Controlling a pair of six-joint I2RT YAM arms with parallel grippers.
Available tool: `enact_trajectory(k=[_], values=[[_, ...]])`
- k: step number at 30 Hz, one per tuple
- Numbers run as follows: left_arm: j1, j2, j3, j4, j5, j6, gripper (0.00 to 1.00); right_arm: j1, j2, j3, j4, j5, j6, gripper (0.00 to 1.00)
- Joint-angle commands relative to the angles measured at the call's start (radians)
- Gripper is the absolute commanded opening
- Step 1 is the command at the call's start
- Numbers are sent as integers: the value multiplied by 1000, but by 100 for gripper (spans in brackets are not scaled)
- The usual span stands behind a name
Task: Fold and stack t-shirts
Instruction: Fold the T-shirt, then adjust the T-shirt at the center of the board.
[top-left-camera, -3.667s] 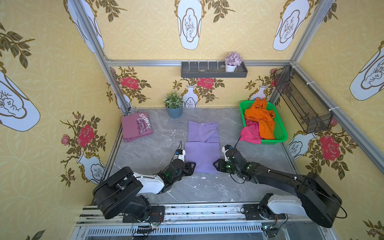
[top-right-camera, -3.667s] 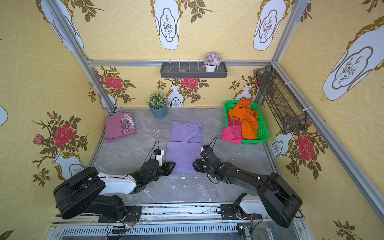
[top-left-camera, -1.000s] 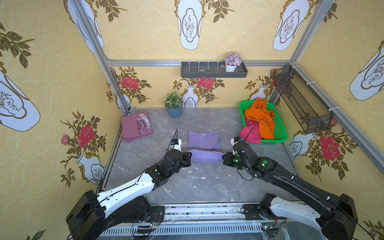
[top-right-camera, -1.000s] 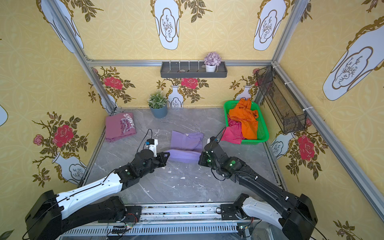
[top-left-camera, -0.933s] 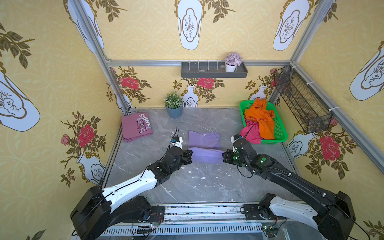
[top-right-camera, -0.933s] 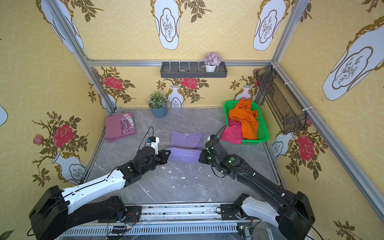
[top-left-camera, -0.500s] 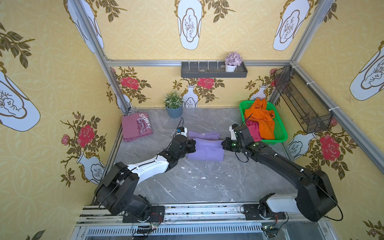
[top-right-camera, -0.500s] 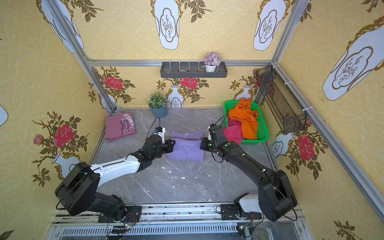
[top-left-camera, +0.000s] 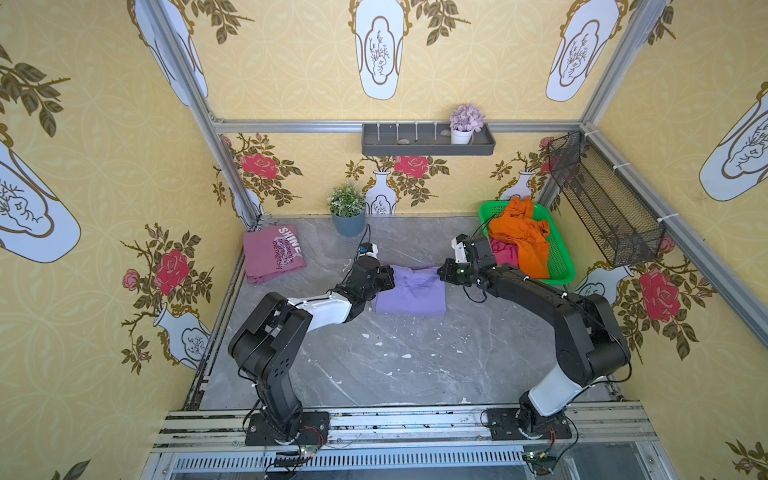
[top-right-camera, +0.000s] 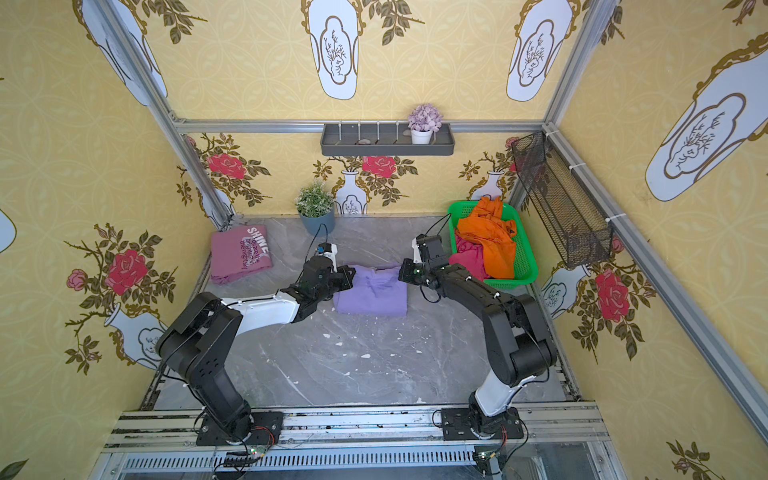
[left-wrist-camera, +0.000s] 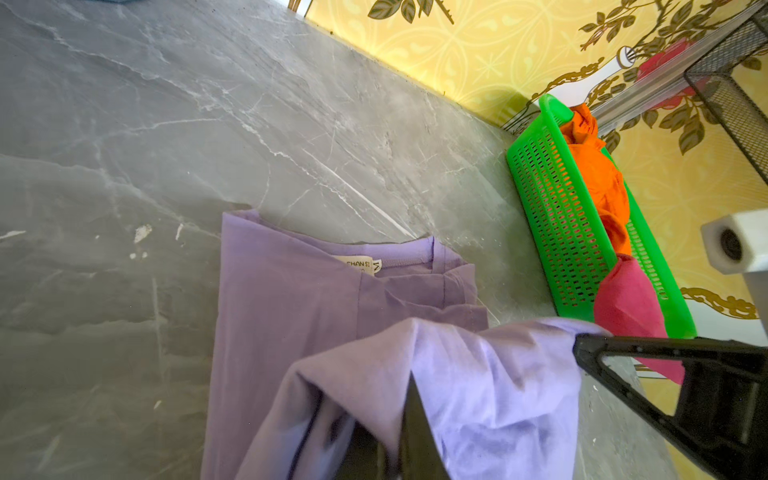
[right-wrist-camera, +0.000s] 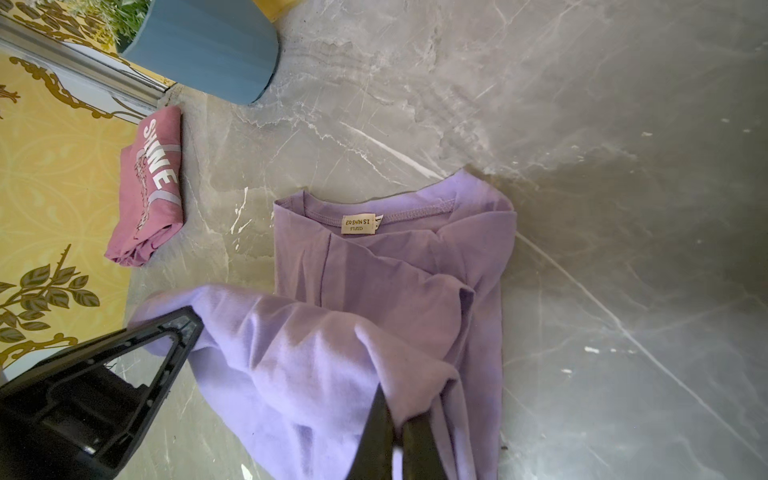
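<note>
A lavender t-shirt (top-left-camera: 409, 293) (top-right-camera: 372, 297) lies mid-table, its collar and label (right-wrist-camera: 358, 223) at the far edge. My left gripper (top-left-camera: 388, 277) (left-wrist-camera: 399, 449) is shut on one corner of its hem. My right gripper (top-left-camera: 444, 272) (right-wrist-camera: 395, 436) is shut on the other corner. Both hold the hem just above the shirt's far half, so the cloth is doubled over itself. A folded mauve t-shirt (top-left-camera: 272, 253) (right-wrist-camera: 149, 187) printed "SHINE" rests at the far left. Orange (top-left-camera: 521, 241) and magenta (top-left-camera: 503, 257) t-shirts lie crumpled in the green basket (top-left-camera: 565, 266).
A potted plant (top-left-camera: 348, 212) in a blue pot stands at the back wall, just beyond the left gripper. A black wire-mesh basket (top-left-camera: 602, 199) hangs on the right wall above the green basket. A grey shelf (top-left-camera: 428, 141) is mounted high on the back wall.
Both grippers have carried the lavender shirt's near hem away from the robot bases toward the collar, folding the shirt in half. Both arms have stretched farther back.
</note>
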Motion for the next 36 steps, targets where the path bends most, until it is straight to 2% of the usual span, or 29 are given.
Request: enact_trajectory(k=[1,4,5,6,7,8,10,11,15,17,18,19,20,22,23,27,30,36], values=[[4,52,24,44,15,14,0,-5,59,21,66,-22,-21,0],[4,97,37,61,6,13,0,-7,112,32,95,-14,-27,0],[33,112,39,70,3,11,0,-7,124,35,97,-6,-29,0],[40,130,43,79,0,10,0,-10,134,39,102,5,-34,7],[47,150,53,81,-4,7,16,-9,138,39,104,34,-43,19],[54,162,58,90,-6,4,34,-9,135,39,104,56,-48,24],[72,178,54,119,-16,-3,81,-7,93,29,101,91,-62,31],[80,173,47,129,-23,-6,100,2,58,20,99,112,-75,32],[97,32,-51,164,-70,-8,99,82,-129,-30,47,164,-103,33],[92,-60,-117,166,-71,-17,99,144,-194,-66,42,136,-78,29],[77,-104,-150,167,-72,-22,99,178,-210,-94,60,127,-47,20],[51,-141,-178,170,-81,-24,97,203,-207,-116,83,100,-15,6],[21,-162,-192,170,-93,-26,83,216,-190,-130,105,76,2,0],[-68,-162,-194,170,-107,-50,6,240,-125,-166,160,77,30,0],[-92,-143,-185,175,-98,-71,0,238,-98,-185,193,73,36,0],[-198,-42,-164,241,-55,-137,0,188,9,-255,291,66,35,0],[-264,11,-158,231,-120,-127,0,170,34,-288,316,65,35,0],[-202,78,-196,229,-160,-90,0,184,1,-345,300,84,55,0]])
